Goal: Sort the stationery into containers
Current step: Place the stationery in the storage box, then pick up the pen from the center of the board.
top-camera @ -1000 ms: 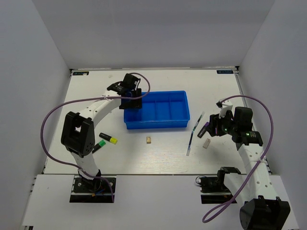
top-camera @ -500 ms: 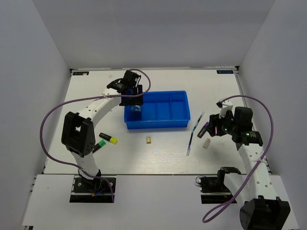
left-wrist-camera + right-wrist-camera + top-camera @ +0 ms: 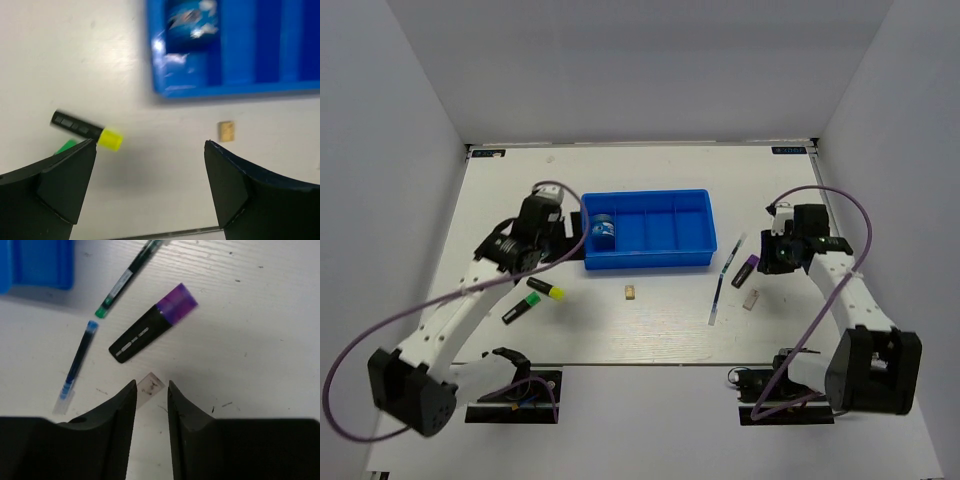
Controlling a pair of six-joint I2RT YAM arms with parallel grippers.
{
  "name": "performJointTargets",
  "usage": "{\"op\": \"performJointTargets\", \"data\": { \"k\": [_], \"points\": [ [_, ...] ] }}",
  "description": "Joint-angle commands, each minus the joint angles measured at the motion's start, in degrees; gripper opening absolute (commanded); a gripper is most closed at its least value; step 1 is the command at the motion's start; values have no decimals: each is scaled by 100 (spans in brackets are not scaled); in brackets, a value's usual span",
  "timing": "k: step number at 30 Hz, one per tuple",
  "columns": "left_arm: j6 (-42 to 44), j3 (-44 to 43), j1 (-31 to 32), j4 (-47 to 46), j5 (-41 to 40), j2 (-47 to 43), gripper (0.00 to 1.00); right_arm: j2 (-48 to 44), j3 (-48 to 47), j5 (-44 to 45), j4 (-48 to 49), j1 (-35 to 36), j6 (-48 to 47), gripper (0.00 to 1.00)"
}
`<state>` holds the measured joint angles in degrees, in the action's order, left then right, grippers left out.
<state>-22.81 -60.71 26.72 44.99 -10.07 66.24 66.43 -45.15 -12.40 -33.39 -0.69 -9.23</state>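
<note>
Blue plastic is my landmark: the tray (image 3: 650,259), split into four compartments, with the blue round roll (image 3: 603,230) lying in its leftmost one. My left gripper (image 3: 150,145) hangs off the tray's near-left corner, jaws spread wide and holding nothing. Also off that corner, on the table, lie a dark marker with a yellow cap (image 3: 87,130) and one with a green cap (image 3: 65,146). The tiny tan block (image 3: 632,292) sits just in front of the tray's front wall. Right of the tray, my right gripper (image 3: 151,382) hovers with jaws parted only a sliver, gripping nothing. The tiny pale grey block (image 3: 149,386) shows on the table through the gap. Between it and the tray lie the blue-tipped pen (image 3: 77,367), a green-tipped pen (image 3: 131,279) and a purple-capped marker (image 3: 152,322).
</note>
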Motion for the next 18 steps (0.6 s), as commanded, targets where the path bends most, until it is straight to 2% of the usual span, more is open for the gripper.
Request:
{"op": "performJointTargets", "data": {
  "k": [1, 3, 5, 12, 18],
  "points": [
    [-22, 919, -316, 168, -101, -689, 100, 499, -433, 529, 42, 34, 518, 38],
    [22, 1366, -552, 54, -92, -1050, 100, 781, -504, 458, 113, 42, 694, 45],
    [48, 1763, -650, -78, -57, -1306, 100, 1107, -609, 423, 218, 42, 1054, 46],
    [75, 1808, -1001, -78, 223, -1500, 100, 1838, -882, 590, 446, 51, 1880, 49],
    [31, 1852, -1116, -114, 339, -1561, 100, 2337, -1128, 783, 641, 376, 2189, 52]
  ]
}}
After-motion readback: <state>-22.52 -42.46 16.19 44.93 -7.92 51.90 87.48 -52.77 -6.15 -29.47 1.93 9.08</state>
